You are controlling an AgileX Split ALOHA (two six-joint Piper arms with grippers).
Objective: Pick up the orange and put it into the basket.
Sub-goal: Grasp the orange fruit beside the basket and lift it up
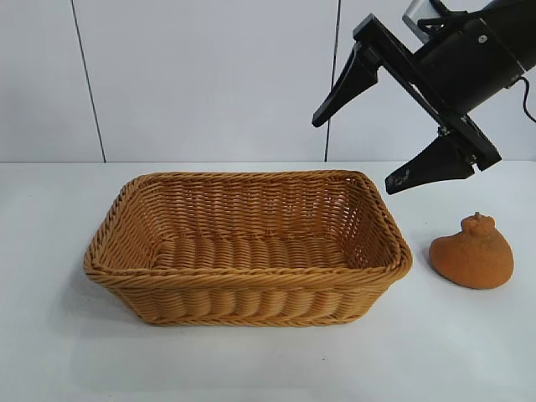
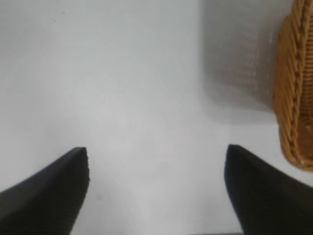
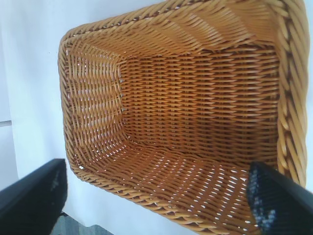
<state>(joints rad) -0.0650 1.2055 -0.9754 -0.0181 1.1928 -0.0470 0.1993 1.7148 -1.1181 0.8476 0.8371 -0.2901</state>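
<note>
The right end effector (image 1: 400,126) hangs wide open and empty, above the large tan woven wicker basket's (image 1: 109,251) right end. The dull orange, lumpy, knob-topped fruit (image 1: 471,252) lies below it and outward on the white tabletop (image 1: 50,352), outside the basket. The left end effector (image 2: 156,191), also open, is farther.

No text, label, brand or number can be read in these views. The lower finger of the right gripper (image 1: 362,151) carries a small pale mark near its tip in the exterior view, but it is too small to make out.
</note>
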